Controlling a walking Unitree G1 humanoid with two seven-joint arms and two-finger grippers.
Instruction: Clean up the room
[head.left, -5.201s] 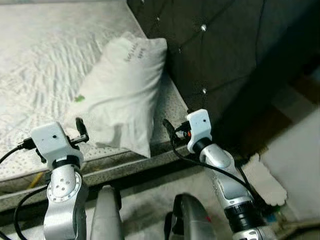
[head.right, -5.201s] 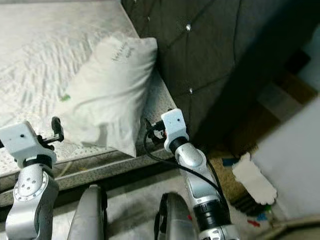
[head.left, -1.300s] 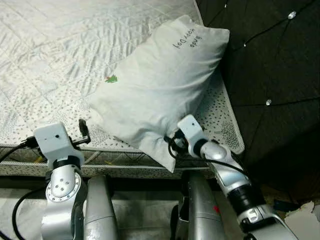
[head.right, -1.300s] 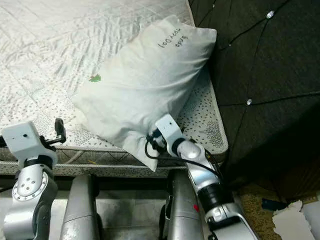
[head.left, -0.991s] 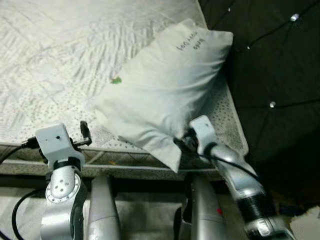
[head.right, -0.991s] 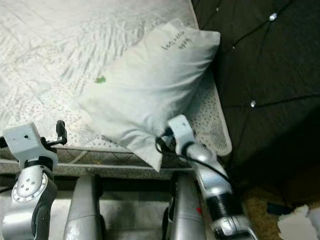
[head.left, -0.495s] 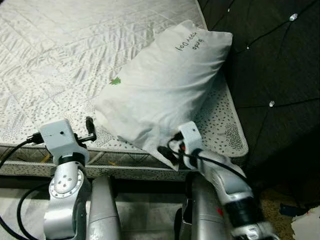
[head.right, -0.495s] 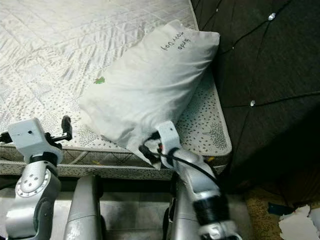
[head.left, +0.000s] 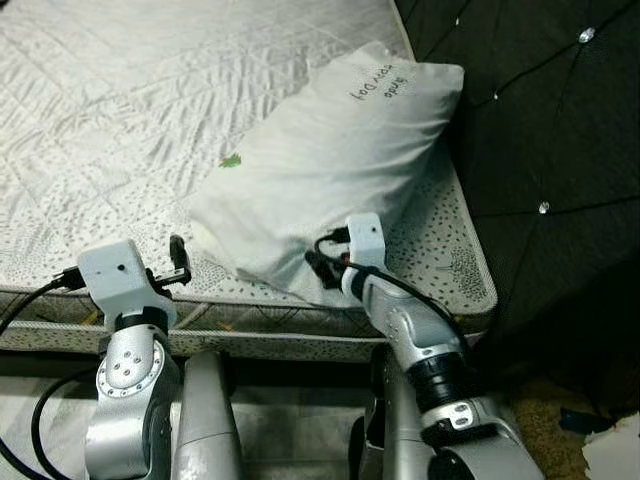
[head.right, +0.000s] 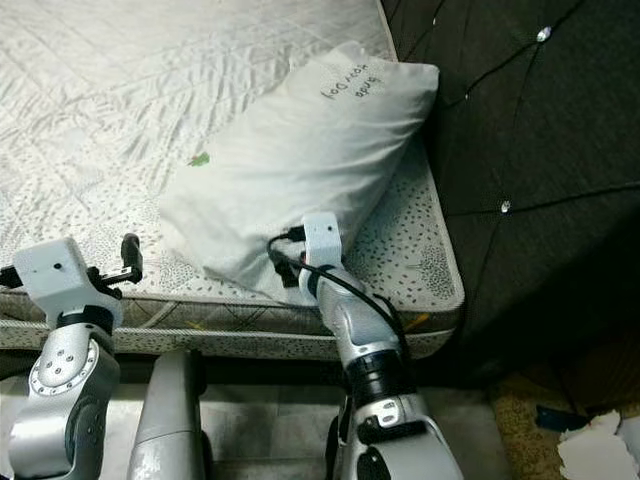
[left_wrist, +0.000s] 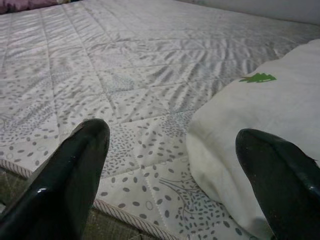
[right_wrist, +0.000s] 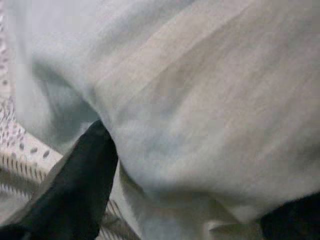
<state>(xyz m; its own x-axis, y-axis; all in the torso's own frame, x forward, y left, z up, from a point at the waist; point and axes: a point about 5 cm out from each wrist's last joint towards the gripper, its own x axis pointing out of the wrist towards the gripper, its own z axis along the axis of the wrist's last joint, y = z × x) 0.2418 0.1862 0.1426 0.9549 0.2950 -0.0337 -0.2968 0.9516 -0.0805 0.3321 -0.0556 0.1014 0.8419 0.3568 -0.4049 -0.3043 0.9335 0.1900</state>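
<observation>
A: What's nearest?

B: The left tool (left_wrist: 170, 170) hovers at the bed's (head.left: 120, 120) near edge, its two black fingers (left_wrist: 65, 175) spread wide with nothing between them.

A: And the right one?

B: The right tool (head.left: 322, 268) is pressed against the lower corner of the white pillow (head.left: 330, 170). In the wrist view, cloth bulges between its parted fingers (right_wrist: 75, 190); whether they actually pinch it, I cannot tell.

A: Where does the pillow lie?

B: On the quilted mattress, its far end leaning against the dark tufted headboard (head.left: 540, 130).
</observation>
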